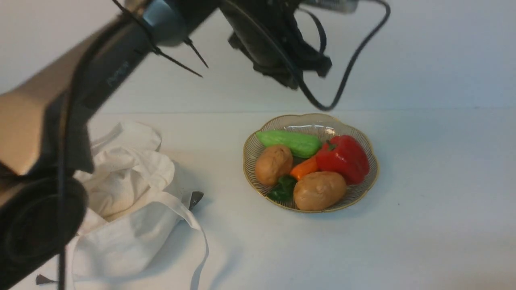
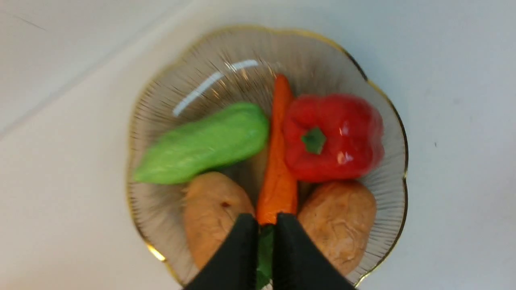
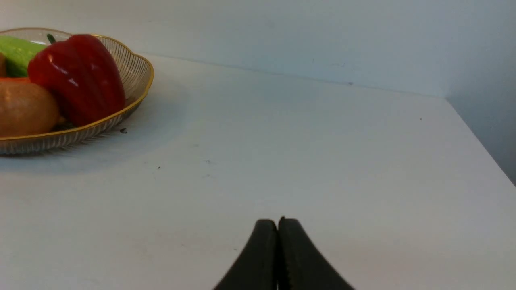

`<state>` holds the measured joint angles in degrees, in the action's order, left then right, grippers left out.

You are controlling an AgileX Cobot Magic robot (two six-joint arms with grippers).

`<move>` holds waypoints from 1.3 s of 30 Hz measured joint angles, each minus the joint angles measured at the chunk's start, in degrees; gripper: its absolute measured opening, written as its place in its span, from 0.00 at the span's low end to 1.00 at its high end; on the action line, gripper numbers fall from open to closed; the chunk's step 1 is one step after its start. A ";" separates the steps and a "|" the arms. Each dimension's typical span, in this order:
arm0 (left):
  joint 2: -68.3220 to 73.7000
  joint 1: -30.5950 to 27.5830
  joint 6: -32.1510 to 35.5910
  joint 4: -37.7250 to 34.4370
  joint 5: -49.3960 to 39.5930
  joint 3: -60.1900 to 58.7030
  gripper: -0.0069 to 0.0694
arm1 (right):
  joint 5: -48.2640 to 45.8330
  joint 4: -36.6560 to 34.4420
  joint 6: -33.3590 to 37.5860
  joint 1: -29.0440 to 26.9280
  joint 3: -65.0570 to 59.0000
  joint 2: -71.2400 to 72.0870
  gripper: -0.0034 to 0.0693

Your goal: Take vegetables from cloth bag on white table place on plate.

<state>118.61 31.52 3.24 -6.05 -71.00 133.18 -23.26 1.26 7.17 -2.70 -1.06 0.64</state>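
The red bell pepper (image 1: 343, 159) (image 2: 332, 137) (image 3: 76, 76) lies in the gold-rimmed glass plate (image 1: 306, 117) (image 2: 225, 68) (image 3: 135, 70) on the white table (image 1: 423, 201). The crumpled cloth bag (image 1: 129, 181) lies to the plate's left, its strap trailing toward the front. My left gripper (image 1: 290, 80) (image 2: 266, 221) hangs high above the plate, jaws shut with only a thin slit between them and nothing held. My right gripper (image 3: 278, 220) is shut and empty, low over the table to the right of the plate; the front view does not show it.
Sharing the plate are two brown potatoes (image 1: 274, 164) (image 1: 319, 190), a green cucumber (image 1: 290, 141) and an orange carrot (image 1: 305, 168) with green leaves (image 1: 282, 189). A black cable (image 1: 322, 106) loops below the left wrist. The table's right edge (image 3: 479, 137) runs near the wall.
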 joint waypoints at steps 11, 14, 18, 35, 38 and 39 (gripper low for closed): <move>-18.20 0.00 -0.49 5.07 -1.51 0.59 0.08 | 0.00 0.00 0.00 0.00 0.00 0.00 0.03; -21.57 0.00 -0.65 6.05 -2.29 0.59 0.08 | 0.00 0.00 0.00 0.00 0.00 0.00 0.03; -25.90 0.00 -0.72 6.05 -2.31 -1.16 0.08 | 0.00 0.00 0.00 0.00 0.00 0.00 0.03; -64.26 0.00 -7.79 12.87 9.37 -52.01 0.08 | 0.00 0.00 0.00 0.00 0.00 0.00 0.03; -75.34 0.00 -13.13 15.48 15.85 -65.97 0.08 | 0.00 0.00 0.00 0.00 0.00 0.00 0.03; -78.38 0.00 -14.10 15.74 17.23 -69.73 0.08 | 0.00 0.00 0.00 0.00 0.00 0.00 0.03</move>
<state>40.23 31.52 -10.86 9.68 -53.77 63.45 -23.26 1.26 7.17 -2.70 -1.06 0.64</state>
